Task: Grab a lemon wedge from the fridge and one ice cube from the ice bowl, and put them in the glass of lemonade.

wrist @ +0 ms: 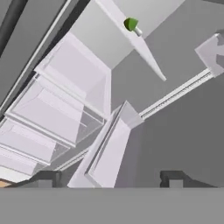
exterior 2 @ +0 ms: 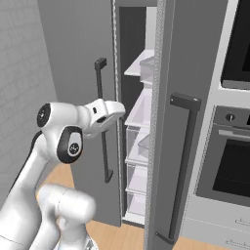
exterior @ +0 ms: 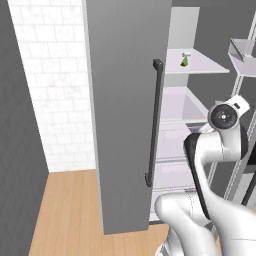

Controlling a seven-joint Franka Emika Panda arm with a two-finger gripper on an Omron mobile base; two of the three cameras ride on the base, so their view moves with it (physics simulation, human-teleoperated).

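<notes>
From the left base view, the fridge (exterior: 127, 115) stands open, its grey door swung wide with a long dark handle (exterior: 154, 122); on a white shelf (exterior: 200, 64) inside sits the lemon wedge (exterior: 185, 61), a tiny green-yellow sliver, just beside a small whitish object (exterior: 187, 54). In the right base view the arm reaches toward the gap between the doors, next to the oven (exterior 2: 229, 146). In the hand view the gripper (wrist: 109, 178) has its fingertips set wide apart, holding nothing; the wedge (wrist: 130, 24) looks greenish, its shape blurred, well apart from the tips, above clear drawers (wrist: 61, 105).
</notes>
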